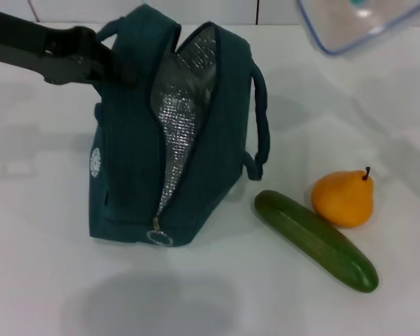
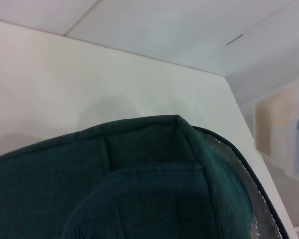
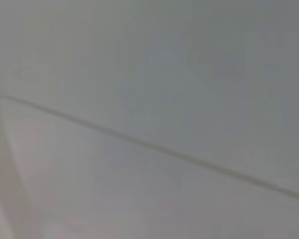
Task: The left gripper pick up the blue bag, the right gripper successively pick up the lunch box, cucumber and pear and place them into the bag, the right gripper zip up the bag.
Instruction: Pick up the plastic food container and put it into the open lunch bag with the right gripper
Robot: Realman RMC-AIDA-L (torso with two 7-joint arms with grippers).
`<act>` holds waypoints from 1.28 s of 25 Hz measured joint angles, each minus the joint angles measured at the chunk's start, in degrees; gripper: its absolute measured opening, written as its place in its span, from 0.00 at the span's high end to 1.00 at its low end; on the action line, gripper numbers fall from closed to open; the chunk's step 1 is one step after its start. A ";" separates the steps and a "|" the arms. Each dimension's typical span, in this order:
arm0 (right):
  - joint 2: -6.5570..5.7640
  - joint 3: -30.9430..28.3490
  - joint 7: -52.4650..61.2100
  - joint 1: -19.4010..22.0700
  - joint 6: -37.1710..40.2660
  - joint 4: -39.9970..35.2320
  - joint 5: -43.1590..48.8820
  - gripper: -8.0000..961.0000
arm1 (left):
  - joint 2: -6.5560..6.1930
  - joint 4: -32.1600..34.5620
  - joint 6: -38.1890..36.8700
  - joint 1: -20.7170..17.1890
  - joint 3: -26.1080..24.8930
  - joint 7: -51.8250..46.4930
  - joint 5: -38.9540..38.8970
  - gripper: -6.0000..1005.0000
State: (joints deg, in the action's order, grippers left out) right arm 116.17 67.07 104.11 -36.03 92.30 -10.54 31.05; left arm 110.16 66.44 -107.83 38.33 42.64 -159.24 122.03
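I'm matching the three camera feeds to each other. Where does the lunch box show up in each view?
Head view: the lunch box is at the top right edge, cut off by the frame, up off the table.
Left wrist view: it shows at the right edge, beyond the bag's corner.
Right wrist view: not in it; only a plain pale surface.
Shared landmark: the blue bag, whose open top fills the left wrist view's lower part.

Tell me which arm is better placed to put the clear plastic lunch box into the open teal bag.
Right. The clear blue-rimmed lunch box is raised at the robot's right, above the white table, beyond the bag's open foil-lined mouth. The left gripper is busy at the teal fabric bag, at its top edge.
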 joint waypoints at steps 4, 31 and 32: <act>0.02 2.07 0.70 -4.52 -0.12 0.12 -0.05 0.89 | 0.52 -0.46 0.14 0.28 0.22 0.29 0.12 0.95; 0.02 31.12 0.65 -7.67 -14.00 -4.89 -11.66 0.88 | 1.96 -2.87 2.30 2.43 2.08 1.34 -0.05 0.95; 0.01 31.63 0.55 -7.14 -14.33 -4.93 -11.62 0.88 | 1.95 -2.92 2.46 2.39 2.06 1.38 -0.06 0.95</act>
State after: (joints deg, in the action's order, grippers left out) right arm 116.19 98.71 104.66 -43.17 77.97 -15.47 19.43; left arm 112.10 63.52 -105.38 40.71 44.70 -157.86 121.96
